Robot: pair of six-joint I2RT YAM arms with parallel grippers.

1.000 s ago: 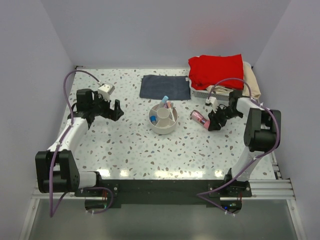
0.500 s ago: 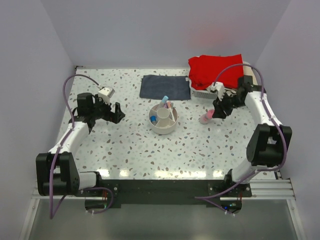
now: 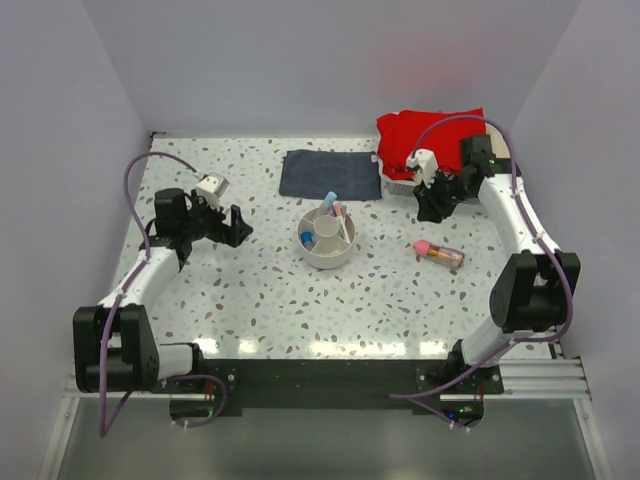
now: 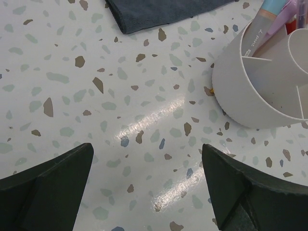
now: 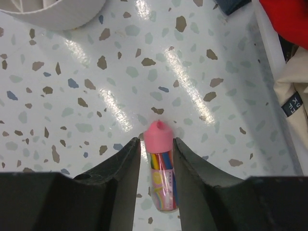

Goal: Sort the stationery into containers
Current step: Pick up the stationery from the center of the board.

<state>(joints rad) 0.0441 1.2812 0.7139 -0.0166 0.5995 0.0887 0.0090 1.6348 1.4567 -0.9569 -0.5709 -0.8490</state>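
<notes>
The off-white divided bowl [image 3: 306,251] stands mid-table with a blue-capped pen [image 3: 330,198] and a pink pen [image 3: 339,209] leaning in it. The pink-tipped bundle [image 3: 438,252] lies flat on the table to its right. My right gripper [image 3: 431,207] hangs beyond the bundle, near the basket, apart from it. In the right wrist view the bundle [image 5: 161,178] shows between the fingers of the right gripper [image 5: 157,140], which are spread about its width. My left gripper [image 3: 238,225] is wide open left of the bowl [image 4: 250,91], nothing in it [image 4: 147,149].
A folded dark-blue cloth [image 3: 330,173] lies behind the bowl. A white basket [image 3: 400,186] at the back right holds a red cloth [image 3: 430,140] and a beige cloth [image 3: 506,160]. Walls close in the table on three sides.
The bundle was tipped up off the table, then ended up lying flat farther right. My right gripper rose and moved back toward the basket, its fingers narrowing. The left arm barely moved.
</notes>
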